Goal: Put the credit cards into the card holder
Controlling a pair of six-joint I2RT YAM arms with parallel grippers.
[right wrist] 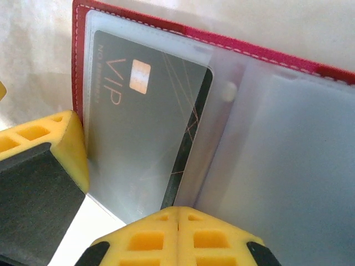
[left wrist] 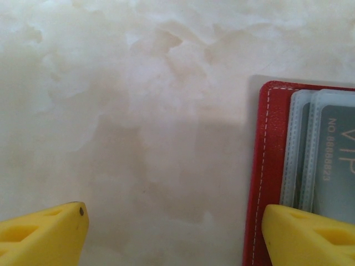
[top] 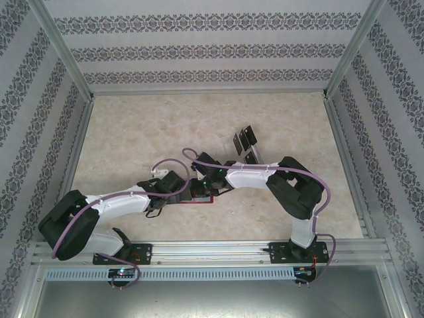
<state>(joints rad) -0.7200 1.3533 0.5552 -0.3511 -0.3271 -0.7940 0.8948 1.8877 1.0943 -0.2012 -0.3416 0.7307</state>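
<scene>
Yellow fingertips of my right gripper (right wrist: 177,217) sit closest, pressed together with only a seam between them, right at the near edge of the open red wallet (right wrist: 80,66). Can't tell if they nip the clear sleeve (right wrist: 222,72) or a card end; nothing obvious is held. My left gripper (left wrist: 175,235) is spread wide and empty. One finger (left wrist: 310,235) is over the wallet's corner and the other is over bare table (left wrist: 138,111) beside the wallet. I judge it is pinning the wallet flat.

Progress: one dark card (right wrist: 138,144), VIP print, lies inside a sleeve of the wallet and looks mostly in, with another in the sleeve beneath. The wallet lies flat on the table between my two grippers. More dark cards (top: 244,138) stand in a clear rack (top: 253,156) beyond the wallet, well apart from it. My read is at least two cards in and the rack cards left to do.

Hard to see:
- From the top view my wrists cover most of the wallet, with just a red sliver showing.
- The rack cards are too small to count.
- The card's lower end is behind my fingertips, so full seating is unconfirmed.
- The wallet's other page is frosted blur, so I can't tell whether it holds anything.
- In the left wrist view the wallet is cut off at the frame edge.
</scene>
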